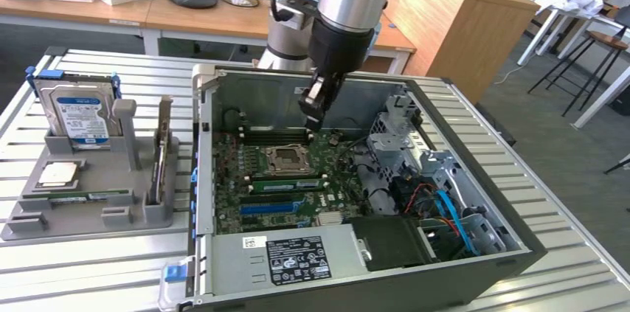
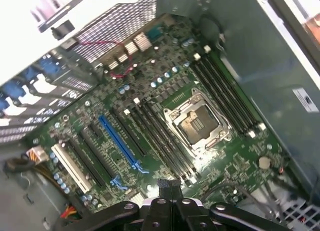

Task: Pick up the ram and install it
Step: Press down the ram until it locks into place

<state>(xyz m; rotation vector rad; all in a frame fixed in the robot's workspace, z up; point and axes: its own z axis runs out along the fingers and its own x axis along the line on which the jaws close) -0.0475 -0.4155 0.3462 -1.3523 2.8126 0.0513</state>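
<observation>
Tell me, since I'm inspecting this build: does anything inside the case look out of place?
Nothing looks damaged or askew. The CPU socket on the motherboard stands bare, without a cooler, inside the open case.

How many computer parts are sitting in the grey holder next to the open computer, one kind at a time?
In the grey holder:
Hard drive: 1
Upright expansion card: 1
Square processor chip: 1
Green ram stick: 1
Total: 4
</observation>
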